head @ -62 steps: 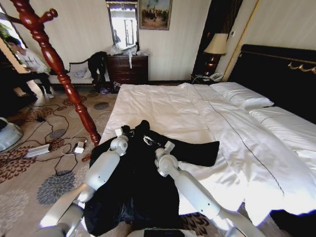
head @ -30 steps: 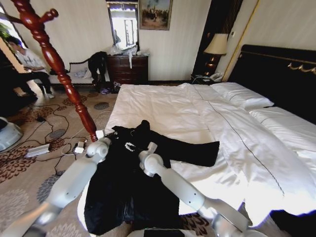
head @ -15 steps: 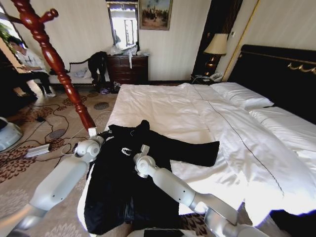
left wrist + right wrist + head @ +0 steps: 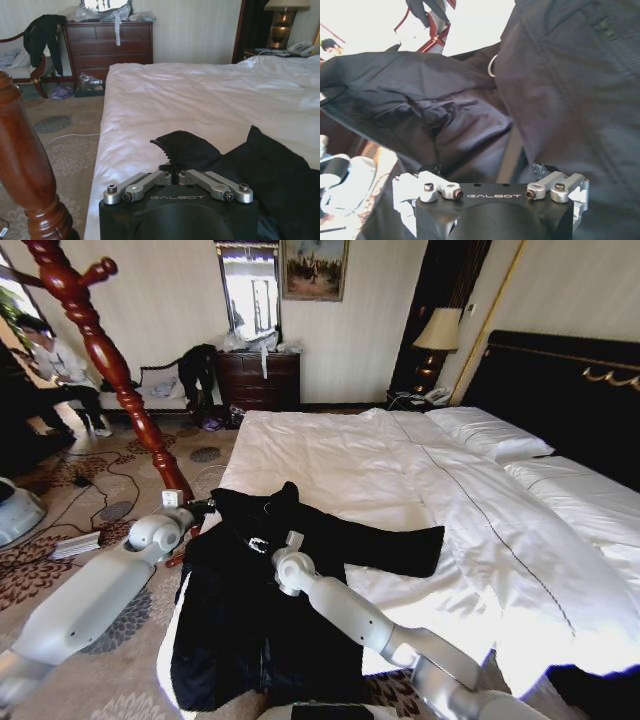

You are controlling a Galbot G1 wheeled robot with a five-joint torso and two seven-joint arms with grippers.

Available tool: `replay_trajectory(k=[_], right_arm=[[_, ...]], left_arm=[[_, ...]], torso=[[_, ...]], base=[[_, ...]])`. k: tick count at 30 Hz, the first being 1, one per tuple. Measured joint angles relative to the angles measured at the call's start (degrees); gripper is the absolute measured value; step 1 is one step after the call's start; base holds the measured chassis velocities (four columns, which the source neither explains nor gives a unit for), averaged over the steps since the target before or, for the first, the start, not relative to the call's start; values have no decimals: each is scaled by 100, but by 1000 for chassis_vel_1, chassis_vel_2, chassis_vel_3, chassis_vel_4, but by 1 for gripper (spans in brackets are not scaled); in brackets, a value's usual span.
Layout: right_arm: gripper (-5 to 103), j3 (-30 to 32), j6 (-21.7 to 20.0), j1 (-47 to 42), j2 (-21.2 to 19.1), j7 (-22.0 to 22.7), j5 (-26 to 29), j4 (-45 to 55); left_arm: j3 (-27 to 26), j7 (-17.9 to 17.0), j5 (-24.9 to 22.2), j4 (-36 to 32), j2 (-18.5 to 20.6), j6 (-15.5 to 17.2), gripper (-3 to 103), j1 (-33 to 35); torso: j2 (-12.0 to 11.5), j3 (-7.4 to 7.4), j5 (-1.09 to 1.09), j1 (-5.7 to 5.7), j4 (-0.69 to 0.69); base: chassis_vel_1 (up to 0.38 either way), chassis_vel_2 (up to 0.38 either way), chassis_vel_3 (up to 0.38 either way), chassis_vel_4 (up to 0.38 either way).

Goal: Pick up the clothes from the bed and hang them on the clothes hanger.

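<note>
Black coat (image 4: 270, 600) lies on the white bed (image 4: 420, 490) at its near edge, collar pinched in the closed left gripper (image 4: 175, 176) and the open right gripper (image 4: 490, 170) resting on the fabric; the left hold should stay firm and level for lifting toward the wooden coat stand (image 4: 110, 370).

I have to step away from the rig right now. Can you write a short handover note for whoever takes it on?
Left tool: shut on the black coat at its collar edge, by the bed's near-left corner.
Right tool: pressed into the coat's upper part; open, not gripping.
Coat lies mostly spread on the white duvet, lower part hanging over the bed's near edge.
Clothes hanger stands left of the bed, pegs bare.
Done: collar gripped. Left: lift the coat, hang it.
</note>
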Motion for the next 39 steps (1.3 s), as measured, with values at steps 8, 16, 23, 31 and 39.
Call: replay_trajectory(k=[8, 16, 23, 31, 39], right_arm=[[100, -159, -56, 151, 147, -115, 96, -348], [100, -160, -52, 292, 195, -359, 58, -780], [100, 24, 100, 546, 425, -670, -73, -1342], [100, 84, 219, 612, 533, -818, -80, -1382], [100, -48, 166, 297, 108, -529, -771, -855]], left_arm=[[77, -6, -216, 4, -414, -60, 1, -62], [90, 160, -375, -126, -459, -108, 1, 6], [99, 180, -489, -223, -408, -59, 1, 55], [132, 101, -430, -121, -538, -61, 1, 63], [174, 42, -393, -103, -619, -45, 1, 89]], torso=[[0, 0, -1, 0, -2], [0, 0, 0, 0, -1], [0, 0, 0, 0, 0], [0, 0, 0, 0, -2], [0, 1, 0, 1, -4]], base=[[0, 0, 0, 0], [0, 0, 0, 0], [0, 0, 0, 0], [0, 0, 0, 0], [0, 0, 0, 0]])
